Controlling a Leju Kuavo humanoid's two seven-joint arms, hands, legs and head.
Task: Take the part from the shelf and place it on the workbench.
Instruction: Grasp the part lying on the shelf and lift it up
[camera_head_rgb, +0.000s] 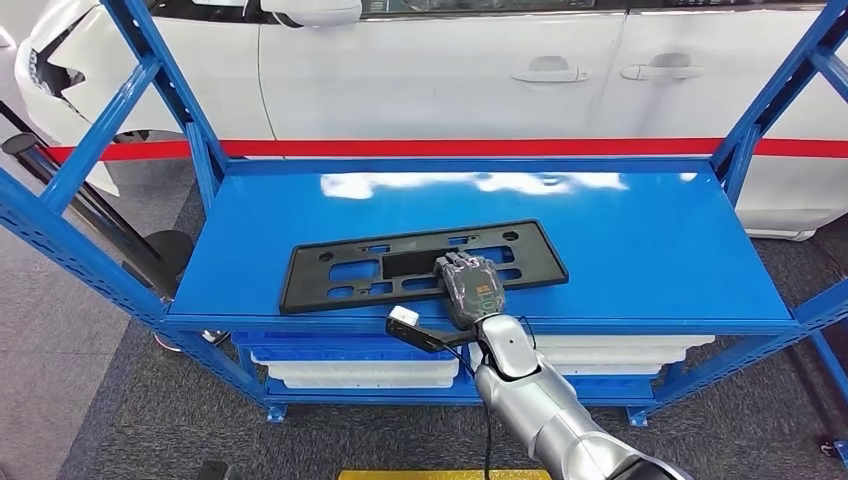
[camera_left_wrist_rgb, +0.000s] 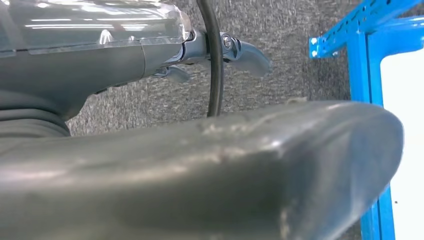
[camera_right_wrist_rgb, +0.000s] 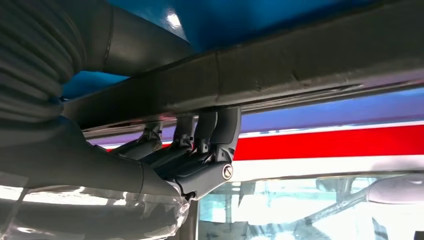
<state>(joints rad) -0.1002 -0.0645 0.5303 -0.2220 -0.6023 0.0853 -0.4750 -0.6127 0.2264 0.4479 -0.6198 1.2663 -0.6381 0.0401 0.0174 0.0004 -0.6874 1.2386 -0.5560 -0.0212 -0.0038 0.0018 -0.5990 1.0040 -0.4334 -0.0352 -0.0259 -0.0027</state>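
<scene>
The glossy blue metal shelf (camera_head_rgb: 640, 250) stands on angled blue perforated uprights, its flat top board catching white reflections along the far edge. Held by the right hand just above that board, near the front edge and a little left of centre, is a long black plastic plate holder with rectangular cut-outs (camera_head_rgb: 345, 266), flat and slightly skewed, its left end nearer the front. Under the top board, a lower tier carries shallow white plastic trays (camera_head_rgb: 360, 372) side by side. The whole frame rests on a grey carpeted floor (camera_head_rgb: 100, 400), with a yellow strip (camera_head_rgb: 440, 475) on the floor at the near side.
</scene>
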